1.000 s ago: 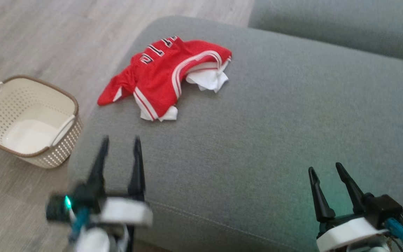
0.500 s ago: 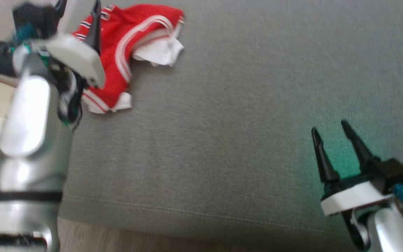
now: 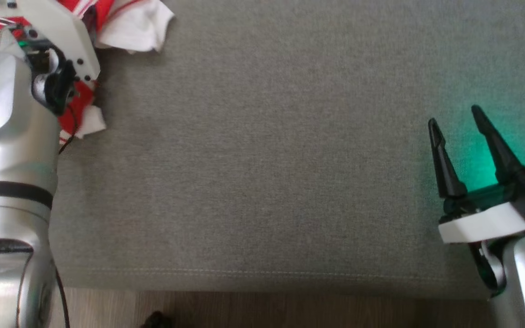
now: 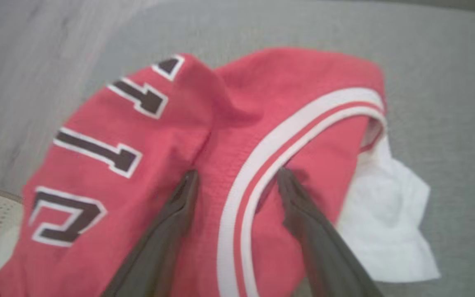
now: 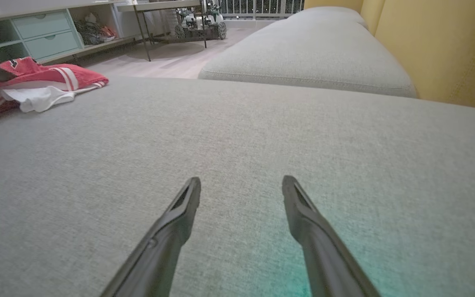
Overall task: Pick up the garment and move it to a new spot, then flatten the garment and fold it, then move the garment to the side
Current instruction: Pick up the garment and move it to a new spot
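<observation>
None of the steps was done: the crumpled red white-striped mesh jersey lay at ten o'clock on the grey fabric sofa cushion. My left gripper straddled its striped band, spread wide, gripping nothing; my right gripper hovered at four o'clock, likewise spread, empty.

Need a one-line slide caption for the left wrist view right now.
Open left gripper poised at the crumpled red jersey on the grey cushion, white fabric poking out beside it.
</observation>
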Tool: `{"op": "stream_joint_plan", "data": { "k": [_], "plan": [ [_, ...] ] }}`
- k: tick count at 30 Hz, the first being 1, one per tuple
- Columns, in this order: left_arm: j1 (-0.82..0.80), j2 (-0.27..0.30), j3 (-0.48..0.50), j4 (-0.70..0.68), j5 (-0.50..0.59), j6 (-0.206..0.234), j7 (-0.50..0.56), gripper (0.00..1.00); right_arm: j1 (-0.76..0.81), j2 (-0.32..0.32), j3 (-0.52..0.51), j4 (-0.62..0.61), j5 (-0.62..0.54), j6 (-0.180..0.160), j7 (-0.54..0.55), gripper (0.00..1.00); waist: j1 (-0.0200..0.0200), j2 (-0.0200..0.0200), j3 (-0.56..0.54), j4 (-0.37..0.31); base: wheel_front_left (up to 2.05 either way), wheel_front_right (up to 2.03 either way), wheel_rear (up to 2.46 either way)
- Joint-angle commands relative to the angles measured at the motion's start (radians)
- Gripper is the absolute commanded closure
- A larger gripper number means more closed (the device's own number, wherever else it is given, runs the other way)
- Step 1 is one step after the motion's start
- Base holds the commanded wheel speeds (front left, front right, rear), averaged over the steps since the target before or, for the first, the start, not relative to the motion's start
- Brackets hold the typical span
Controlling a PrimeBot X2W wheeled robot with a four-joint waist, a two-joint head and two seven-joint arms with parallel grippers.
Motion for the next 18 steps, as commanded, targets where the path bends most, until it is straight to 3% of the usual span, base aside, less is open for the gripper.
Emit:
{"op": "stream_joint_plan", "data": {
  "k": [1,7,8,9,18],
  "plan": [
    [-0.039,0.061,0.019,0.000,-0.003,0.011,0.004,0.00,-0.008,-0.016,0.021,-0.038,0.011,0.000,-0.009,0.00,0.0000,0.0001,0.043,-0.023,0.00,0.00,0.00],
    [-0.045,0.054,-0.009,0.105,0.004,-0.003,0.003,0.00,-0.025,-0.022,0.012,-0.047,0.016,0.000,-0.009,0.00,0.0000,0.0001,0.072,-0.029,0.00,0.00,0.00],
    [-0.046,0.052,-0.009,0.110,0.002,-0.003,-0.019,0.55,-0.027,-0.020,0.011,-0.047,0.015,0.000,-0.009,0.00,0.0000,0.0001,0.073,-0.029,0.00,0.00,0.00],
    [-0.047,0.051,-0.009,0.114,0.001,-0.003,-0.043,1.00,-0.030,-0.018,0.011,-0.047,0.014,0.000,-0.009,0.00,0.0000,0.0001,0.074,-0.028,0.00,0.00,0.00],
    [-0.048,0.046,-0.042,0.115,0.017,-0.021,-0.275,1.00,-0.025,-0.004,0.021,-0.029,0.013,0.000,-0.009,0.00,0.0000,0.0001,0.007,-0.019,0.00,0.00,0.00]
  ]
}}
